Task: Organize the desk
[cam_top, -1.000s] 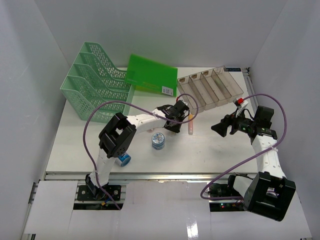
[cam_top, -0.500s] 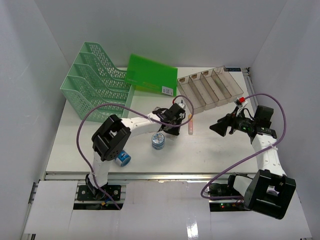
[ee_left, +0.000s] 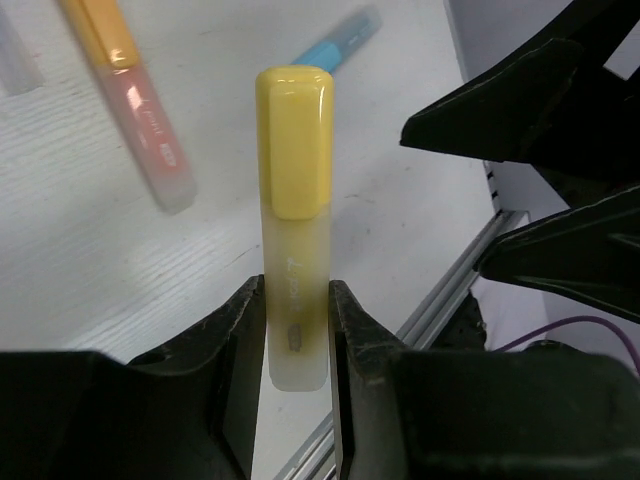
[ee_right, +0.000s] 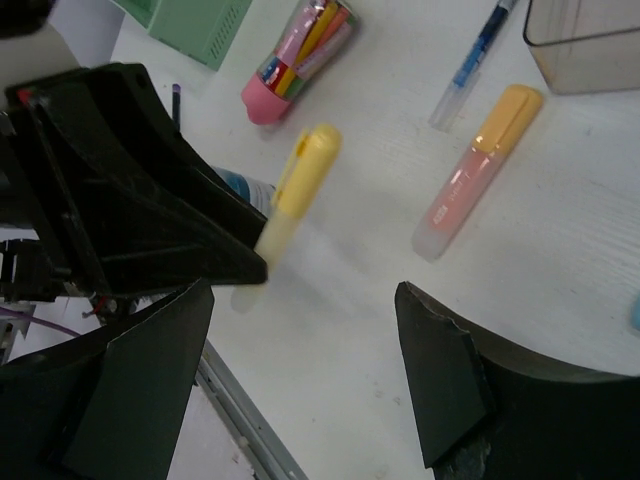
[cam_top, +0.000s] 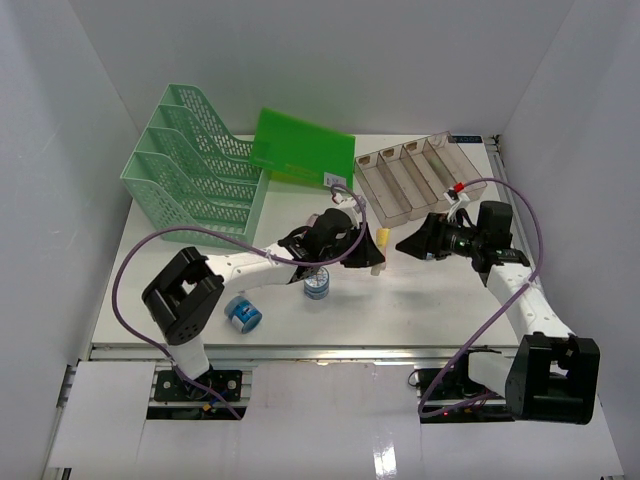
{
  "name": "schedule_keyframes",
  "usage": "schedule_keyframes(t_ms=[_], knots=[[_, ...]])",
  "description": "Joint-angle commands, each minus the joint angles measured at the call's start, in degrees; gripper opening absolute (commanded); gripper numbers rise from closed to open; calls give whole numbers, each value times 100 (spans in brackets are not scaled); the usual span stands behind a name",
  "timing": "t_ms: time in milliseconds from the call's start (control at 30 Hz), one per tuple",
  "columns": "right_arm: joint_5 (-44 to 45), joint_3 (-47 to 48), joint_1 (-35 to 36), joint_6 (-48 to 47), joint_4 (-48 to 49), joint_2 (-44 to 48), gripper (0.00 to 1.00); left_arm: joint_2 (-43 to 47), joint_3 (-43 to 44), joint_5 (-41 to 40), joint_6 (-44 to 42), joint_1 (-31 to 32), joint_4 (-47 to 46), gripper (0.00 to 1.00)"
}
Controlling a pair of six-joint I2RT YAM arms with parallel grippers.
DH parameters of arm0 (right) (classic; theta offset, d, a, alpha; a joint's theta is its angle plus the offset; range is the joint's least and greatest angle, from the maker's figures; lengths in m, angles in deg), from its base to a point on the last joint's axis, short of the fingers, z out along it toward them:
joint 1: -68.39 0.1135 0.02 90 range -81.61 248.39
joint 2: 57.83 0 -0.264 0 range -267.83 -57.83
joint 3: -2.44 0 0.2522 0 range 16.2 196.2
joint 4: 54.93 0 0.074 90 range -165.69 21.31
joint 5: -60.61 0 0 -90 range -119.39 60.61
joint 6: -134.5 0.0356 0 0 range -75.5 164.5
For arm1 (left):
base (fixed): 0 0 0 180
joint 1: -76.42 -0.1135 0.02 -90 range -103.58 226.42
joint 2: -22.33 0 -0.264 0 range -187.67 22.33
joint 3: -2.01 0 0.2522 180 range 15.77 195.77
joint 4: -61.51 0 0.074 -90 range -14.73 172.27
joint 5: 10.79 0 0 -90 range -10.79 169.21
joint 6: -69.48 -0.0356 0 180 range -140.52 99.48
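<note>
The desk (cam_top: pixel 420 310) is a white tabletop with rail edges. My left gripper (cam_top: pixel 366 250) is shut on a yellow highlighter (cam_top: pixel 381 250) and holds it above the middle of the desk; in the left wrist view (ee_left: pixel 297 292) the highlighter (ee_left: pixel 295 150) stands out from between the jaws, cap end away. My right gripper (cam_top: pixel 404 245) is open and empty, facing the highlighter from the right, just apart from it. In the right wrist view (ee_right: pixel 300 370) the highlighter (ee_right: pixel 295 190) is ahead and left of the wide jaws.
An orange-capped highlighter (ee_right: pixel 480 170) and a blue pen (ee_right: pixel 470 60) lie on the desk under the grippers. A pink case of pens (ee_right: pixel 295 50), a blue tape roll (cam_top: pixel 243 314), a mint rack (cam_top: pixel 200 165), a green folder (cam_top: pixel 300 148) and a clear tray (cam_top: pixel 420 175) stand around.
</note>
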Motion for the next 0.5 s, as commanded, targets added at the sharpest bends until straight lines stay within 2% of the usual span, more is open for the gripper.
schedule_keyframes(t_ms=[0, 233, 367, 467], knots=[[517, 215, 196, 1148, 917, 154, 75, -52, 124, 398, 491, 158, -1044, 3], [669, 431, 406, 1392, 853, -203, 62, -182, 295, 464, 561, 236, -1197, 3], [651, 430, 434, 1442, 893, -298, 59, -215, 370, 494, 569, 251, -1243, 3], [694, 433, 486, 1434, 896, -315, 52, -305, 473, 535, 569, 247, -1240, 3]])
